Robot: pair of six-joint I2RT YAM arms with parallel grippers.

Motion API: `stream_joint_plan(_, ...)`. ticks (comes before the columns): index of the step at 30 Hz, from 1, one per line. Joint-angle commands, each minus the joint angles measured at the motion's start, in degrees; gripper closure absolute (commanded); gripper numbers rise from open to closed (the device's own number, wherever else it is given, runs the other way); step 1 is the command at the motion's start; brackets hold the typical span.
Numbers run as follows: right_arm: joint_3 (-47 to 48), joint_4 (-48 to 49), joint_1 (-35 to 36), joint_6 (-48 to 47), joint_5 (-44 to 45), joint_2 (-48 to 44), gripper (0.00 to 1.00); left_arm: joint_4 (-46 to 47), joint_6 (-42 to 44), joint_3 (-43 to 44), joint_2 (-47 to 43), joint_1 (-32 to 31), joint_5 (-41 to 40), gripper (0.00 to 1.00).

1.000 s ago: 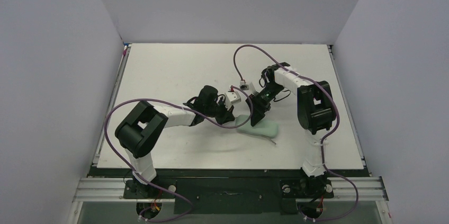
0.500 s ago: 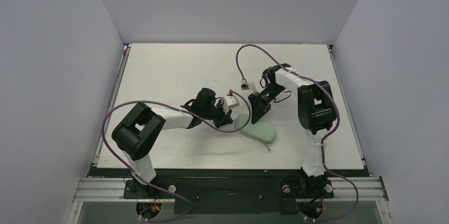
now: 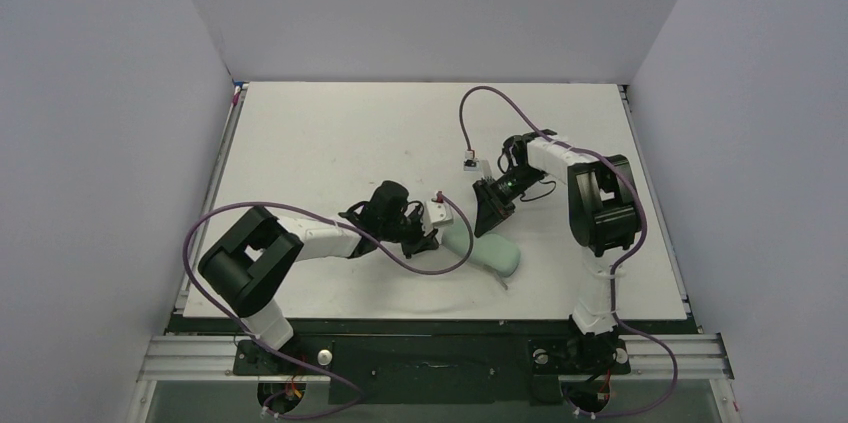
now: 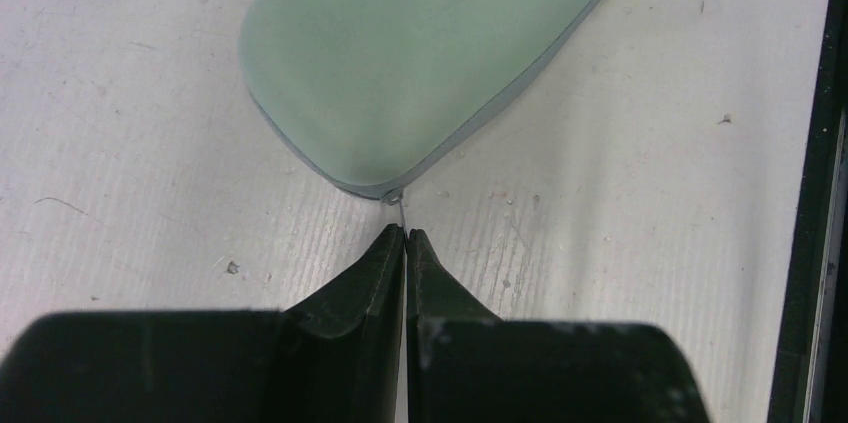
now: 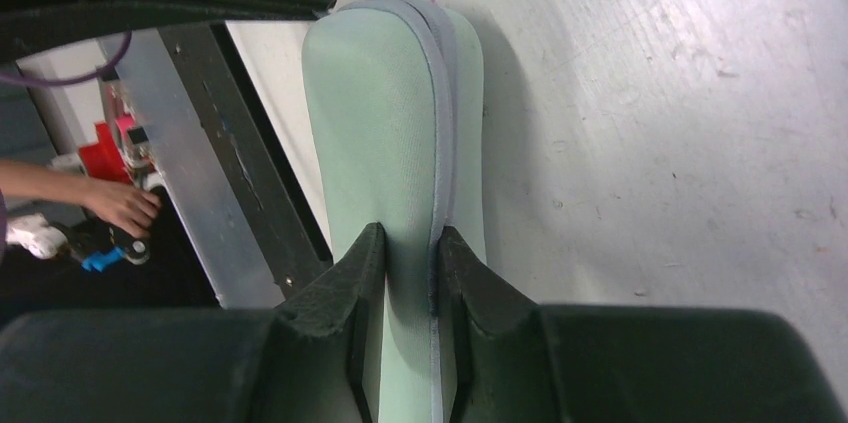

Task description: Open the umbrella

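high overhead view, two close wrist views, all sharing green case (image 4: 400,63)

Table (image 3: 330,133): white top, flat, finely scuffed and speckled, bordered by a dark strip (image 3: 400,324) along the near edge. One item lies directly on it: a pale mint-green case (image 3: 484,249), oval and hard-shelled, set aslant toward the near edge, right of centre. A grey seam (image 5: 440,143) runs round its side. A small metal pull (image 4: 399,203) projects from one end, close to the tabletop.
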Motion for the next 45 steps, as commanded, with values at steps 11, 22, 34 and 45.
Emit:
stream_joint_plan(11,-7.3,28.4,-0.9,22.4,4.2,-6.7,1.0,7.8,-7.5,1.4,2.2,-8.6,0.2,1.0)
stream_joint_plan(22,-8.3,29.5,-0.9,23.4,4.2,-9.0,1.0,10.7,-12.3,5.9,5.6,-10.9,-1.5,1.0)
stream_joint_plan(34,-0.1,15.5,-0.8,15.6,1.9,-8.5,0.67,-1.6,-15.1,2.4,-8.3,0.3,0.5,0.19)
stream_joint_plan(45,-0.2,9.6,3.2,10.6,-0.6,-11.7,0.61,-10.8,-21.6,5.9,-13.5,13.4,-5.5,0.03)
